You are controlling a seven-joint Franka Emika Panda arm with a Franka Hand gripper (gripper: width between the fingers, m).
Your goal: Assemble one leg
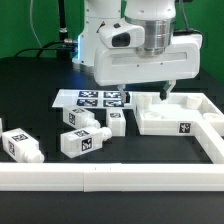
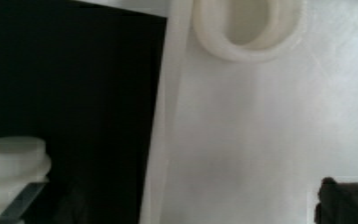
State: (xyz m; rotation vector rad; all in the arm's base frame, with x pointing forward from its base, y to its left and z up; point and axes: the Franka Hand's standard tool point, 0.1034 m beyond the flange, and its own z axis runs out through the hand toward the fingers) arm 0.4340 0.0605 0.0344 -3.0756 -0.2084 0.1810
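Observation:
Several white legs with black-and-white tags lie on the black table: one (image 1: 117, 121) just beside the tray, two more (image 1: 78, 118) (image 1: 85, 141) further toward the exterior view's left, and one (image 1: 21, 145) at the far left. The white square tray (image 1: 176, 118) with round corner sockets sits at the exterior view's right. My gripper (image 1: 164, 93) hangs low over the tray's far-left corner. In the wrist view my gripper (image 2: 181, 203) is open, and its dark fingertips (image 2: 348, 196) straddle the tray's edge (image 2: 247, 130). A corner socket (image 2: 247, 25) and one leg's rounded end (image 2: 12, 160) show there. I hold nothing.
The marker board (image 1: 95, 98) lies flat behind the legs. A low white wall (image 1: 100, 179) runs along the front and turns up the exterior view's right side (image 1: 214, 135). The arm's white body (image 1: 130, 50) looms above the tray.

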